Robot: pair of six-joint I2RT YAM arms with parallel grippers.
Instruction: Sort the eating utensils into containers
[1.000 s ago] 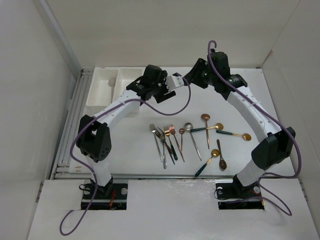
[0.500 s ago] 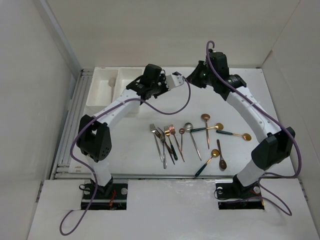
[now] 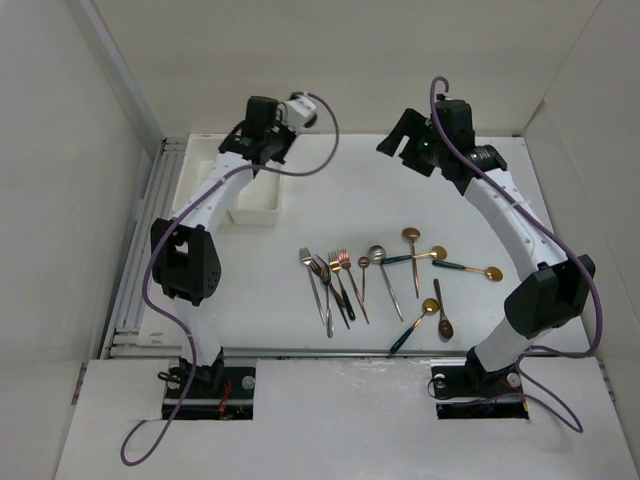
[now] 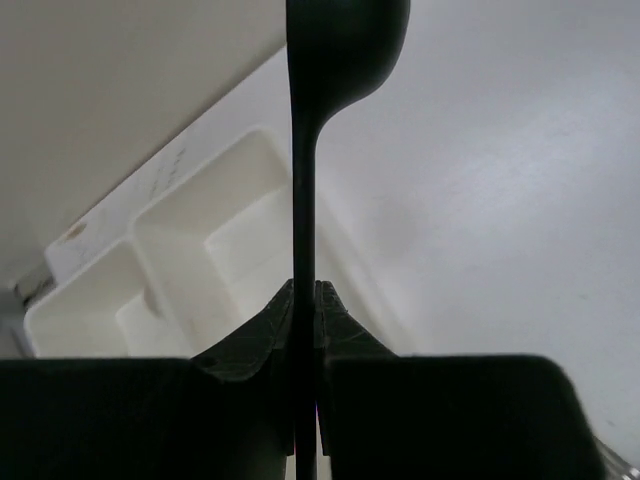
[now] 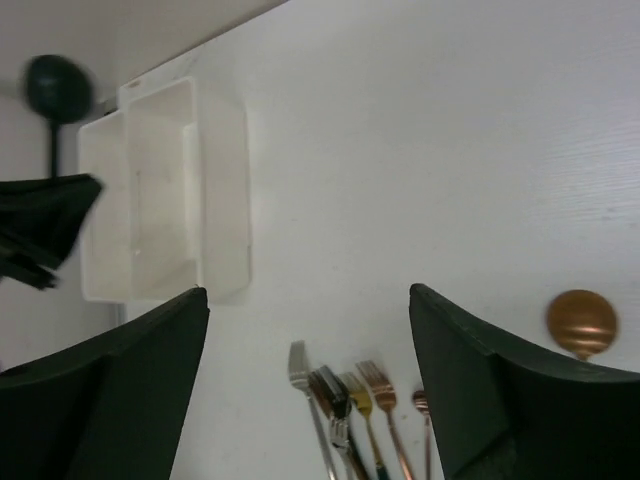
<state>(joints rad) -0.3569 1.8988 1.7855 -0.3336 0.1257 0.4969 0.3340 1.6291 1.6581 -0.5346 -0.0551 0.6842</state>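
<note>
Left wrist view: left pincer (image 4: pixel 303 296) pinches a spoon (image 4: pixel 345 35) near empty-looking bins (image 4: pixel 215 235); the other utensils (image 3: pixel 326 295) wait on the table (image 3: pixel 300 220).

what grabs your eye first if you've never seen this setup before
The left pincer is clamped on a dark spoon that stands bowl-up, raised above the white bins at the far left. Nearer the arm bases, a loose spread of forks and spoons in silver, gold and copper lies on the table. The right pincer hangs wide open and empty over the far side.
</note>
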